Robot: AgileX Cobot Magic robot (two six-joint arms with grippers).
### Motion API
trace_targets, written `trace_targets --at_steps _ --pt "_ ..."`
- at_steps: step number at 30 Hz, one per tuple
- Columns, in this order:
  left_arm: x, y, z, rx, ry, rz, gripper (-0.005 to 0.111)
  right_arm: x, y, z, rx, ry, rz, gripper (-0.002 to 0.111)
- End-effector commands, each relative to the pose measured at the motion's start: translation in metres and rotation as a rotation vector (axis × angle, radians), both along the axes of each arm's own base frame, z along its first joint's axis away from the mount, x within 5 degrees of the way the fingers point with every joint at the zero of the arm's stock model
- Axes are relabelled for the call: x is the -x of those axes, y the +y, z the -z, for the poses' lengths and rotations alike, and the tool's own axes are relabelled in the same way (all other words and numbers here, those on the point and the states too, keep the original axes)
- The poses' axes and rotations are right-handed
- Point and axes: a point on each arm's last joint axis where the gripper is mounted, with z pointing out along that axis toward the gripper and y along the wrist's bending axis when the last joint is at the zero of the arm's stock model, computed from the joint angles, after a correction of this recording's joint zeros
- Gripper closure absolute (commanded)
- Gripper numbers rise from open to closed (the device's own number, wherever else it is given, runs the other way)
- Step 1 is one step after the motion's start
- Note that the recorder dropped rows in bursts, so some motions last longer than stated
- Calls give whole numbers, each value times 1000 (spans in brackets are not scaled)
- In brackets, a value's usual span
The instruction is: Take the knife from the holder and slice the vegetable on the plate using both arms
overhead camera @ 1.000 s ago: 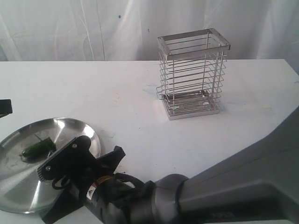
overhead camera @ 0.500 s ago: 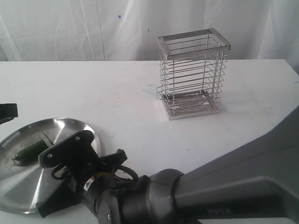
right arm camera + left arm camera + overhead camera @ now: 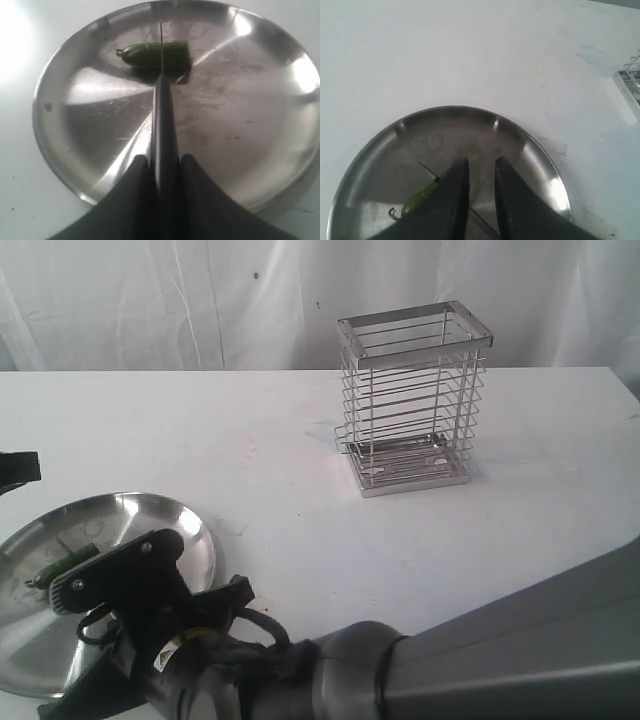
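Observation:
The steel plate (image 3: 195, 545) lies at the table's near left. On it rests the green vegetable (image 3: 150, 52), a stubby piece also visible in the exterior view (image 3: 68, 564). My right gripper (image 3: 164, 162) is shut on the knife (image 3: 163, 110) by its handle. The dark blade runs edge-down across the vegetable's right part. My left gripper (image 3: 481, 162) hovers over the plate (image 3: 540, 160), jaws a little apart with nothing between them. The vegetable (image 3: 417, 199) lies just beside one finger (image 3: 455, 195). The wire holder (image 3: 412, 400) stands empty at the back.
The right arm's thick grey link (image 3: 520, 650) fills the near right of the exterior view and the right gripper hides part of the plate. Only a black bit of the left gripper (image 3: 18, 470) shows at that view's left edge. A white curtain hangs behind the table.
The right gripper with the knife has slid toward the near left corner of the exterior view. The vegetable has shifted slightly left on the plate. The left gripper barely moved.

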Motion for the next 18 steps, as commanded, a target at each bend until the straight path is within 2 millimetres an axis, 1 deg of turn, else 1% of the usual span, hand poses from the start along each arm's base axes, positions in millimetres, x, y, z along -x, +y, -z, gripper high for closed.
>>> trace_targets --at_steps 1,10,18 --pt "-4 -1 5 -9 33 12 81 1 2 -3 -16 -58 14 108" --pt "-5 -1 6 -9 37 12 81 -2 -4 9 34 -2 95 108" --pt "-5 -1 6 -9 37 12 81 -1 -3 8 29 -6 94 108"
